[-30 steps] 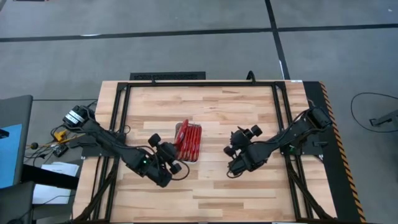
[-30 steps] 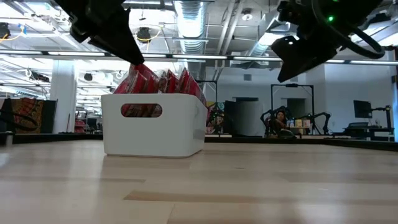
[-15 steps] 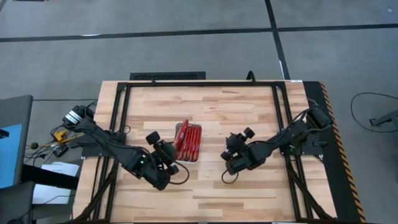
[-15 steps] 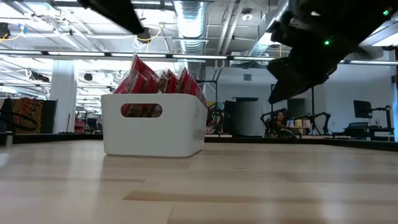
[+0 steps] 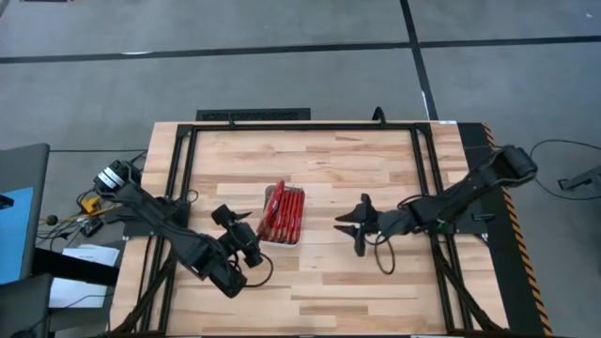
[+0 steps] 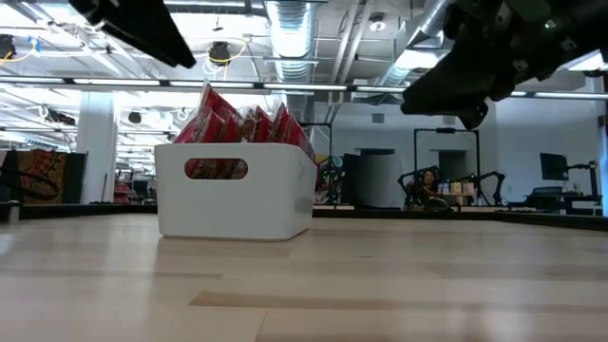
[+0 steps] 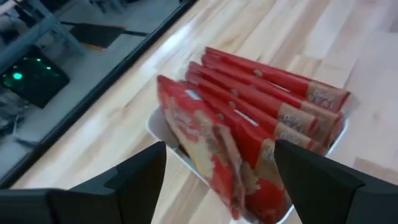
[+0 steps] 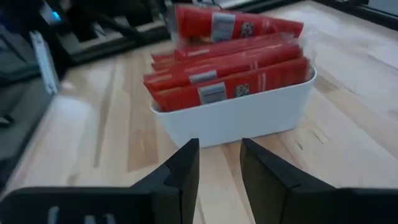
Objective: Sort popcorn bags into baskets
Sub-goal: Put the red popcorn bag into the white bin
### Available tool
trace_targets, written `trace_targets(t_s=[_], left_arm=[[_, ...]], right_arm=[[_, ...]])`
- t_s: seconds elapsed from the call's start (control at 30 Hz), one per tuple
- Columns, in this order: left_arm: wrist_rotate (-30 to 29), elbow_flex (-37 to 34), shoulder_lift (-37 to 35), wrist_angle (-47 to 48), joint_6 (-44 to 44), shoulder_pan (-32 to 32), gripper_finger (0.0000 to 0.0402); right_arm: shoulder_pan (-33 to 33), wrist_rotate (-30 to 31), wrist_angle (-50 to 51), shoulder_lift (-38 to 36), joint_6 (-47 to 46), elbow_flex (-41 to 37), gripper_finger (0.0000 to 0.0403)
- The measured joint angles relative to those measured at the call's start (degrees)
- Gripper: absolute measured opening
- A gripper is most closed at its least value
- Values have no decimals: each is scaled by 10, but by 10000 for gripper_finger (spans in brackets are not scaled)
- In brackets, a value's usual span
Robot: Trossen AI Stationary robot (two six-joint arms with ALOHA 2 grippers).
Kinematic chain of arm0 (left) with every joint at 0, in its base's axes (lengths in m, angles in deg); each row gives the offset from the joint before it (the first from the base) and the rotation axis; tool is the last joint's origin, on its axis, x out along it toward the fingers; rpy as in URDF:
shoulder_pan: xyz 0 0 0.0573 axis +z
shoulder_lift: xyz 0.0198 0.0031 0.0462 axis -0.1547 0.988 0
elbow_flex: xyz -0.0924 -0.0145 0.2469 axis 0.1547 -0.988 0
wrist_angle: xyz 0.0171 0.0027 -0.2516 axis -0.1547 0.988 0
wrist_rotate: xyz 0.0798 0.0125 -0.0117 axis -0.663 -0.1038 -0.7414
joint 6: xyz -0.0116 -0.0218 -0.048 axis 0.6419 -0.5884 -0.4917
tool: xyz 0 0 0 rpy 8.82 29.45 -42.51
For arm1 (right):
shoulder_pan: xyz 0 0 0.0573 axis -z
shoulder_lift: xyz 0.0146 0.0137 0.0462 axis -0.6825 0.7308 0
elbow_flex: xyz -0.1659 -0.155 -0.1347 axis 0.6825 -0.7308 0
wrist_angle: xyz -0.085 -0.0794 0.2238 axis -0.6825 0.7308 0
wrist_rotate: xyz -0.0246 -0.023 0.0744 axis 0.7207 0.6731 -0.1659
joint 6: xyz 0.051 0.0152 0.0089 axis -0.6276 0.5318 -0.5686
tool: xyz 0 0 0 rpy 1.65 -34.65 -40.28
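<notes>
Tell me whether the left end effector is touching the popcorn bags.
Apart. The left wrist view shows the left end effector open, with clear space between its fingers and the popcorn bags ahead.

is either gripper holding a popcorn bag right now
No, the left gripper stands wide open and empty short of the popcorn bags in the basket, and the right gripper holds nothing.

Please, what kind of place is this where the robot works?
Probably a robotics lab or an open industrial workshop. The low view shows exposed ceiling ducts and strip lights overhead, and another robot rig with a person seated behind the wooden table. The high view shows a bare grey floor.
</notes>
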Motion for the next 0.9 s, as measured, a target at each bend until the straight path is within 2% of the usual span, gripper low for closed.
trace_targets(t_s=[0.3,0.63,0.77,0.9], left_arm=[[-7,-7,0,-52,-1,27,278],[37,-7,28,-65,-34,78,246],[45,-7,28,-65,-75,90,201],[73,-7,50,-68,-96,105,113]], right_arm=[[2,-2,2,-4,-21,-14,133],[-7,-4,2,-4,-22,-14,129],[-10,-4,3,-4,-20,-14,129],[-9,-3,2,-4,-19,-14,126]])
